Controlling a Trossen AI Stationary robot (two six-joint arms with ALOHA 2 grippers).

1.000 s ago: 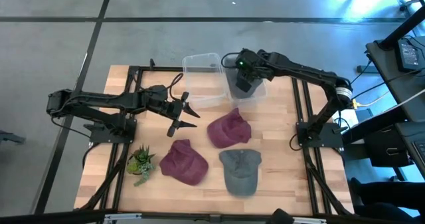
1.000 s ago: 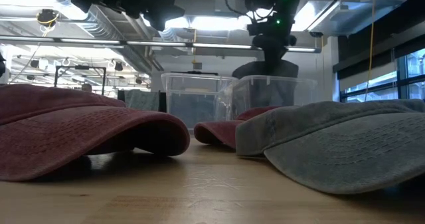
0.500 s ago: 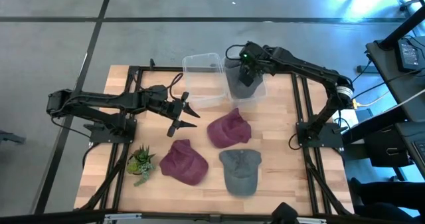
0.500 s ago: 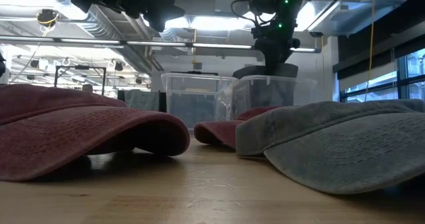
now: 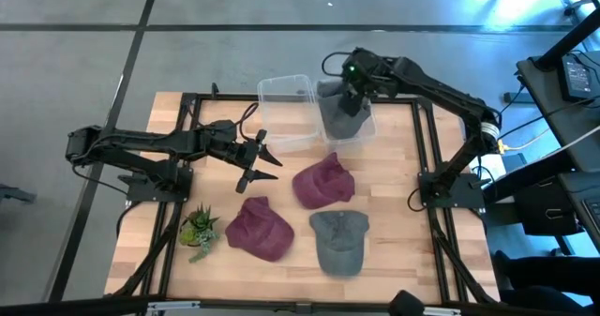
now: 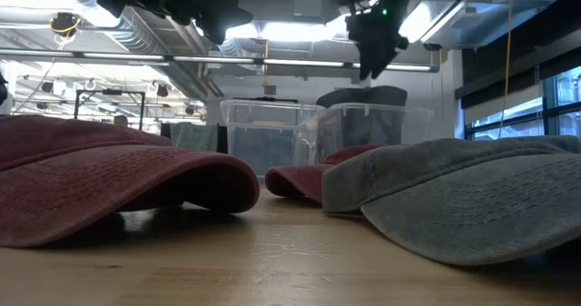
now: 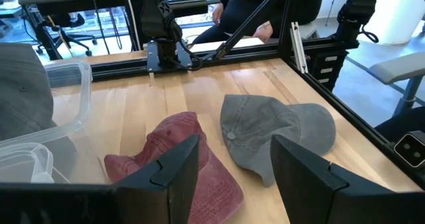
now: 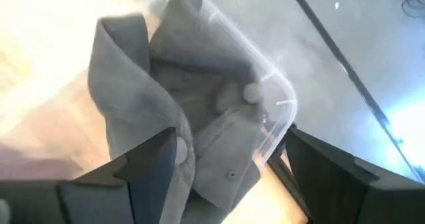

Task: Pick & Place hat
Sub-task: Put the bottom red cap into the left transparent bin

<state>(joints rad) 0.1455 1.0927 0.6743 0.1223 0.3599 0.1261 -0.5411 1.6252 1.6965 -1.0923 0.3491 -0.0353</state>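
Note:
A grey hat (image 5: 341, 119) lies crumpled in the right one of two clear bins (image 5: 367, 128), its crown rising above the rim (image 6: 363, 97). My right gripper (image 5: 354, 80) hangs open just above it, clear of the cloth in the low view (image 6: 372, 59); in the right wrist view the hat (image 8: 179, 111) shows between and beyond the spread fingers. On the table rest two maroon hats (image 5: 323, 181) (image 5: 260, 228) and another grey hat (image 5: 339, 242). My left gripper (image 5: 263, 162) waits open over the table's left half.
The second clear bin (image 5: 285, 105) stands left of the filled one at the far edge. A small potted plant (image 5: 199, 230) sits near the front left. Black frame rails (image 5: 427, 157) run along both sides. Bare wood lies around the hats.
My right gripper has opened, let go of the grey hat and risen a little higher above the bin's rim, drifting a little toward the far edge. The hat has stayed in the bin.

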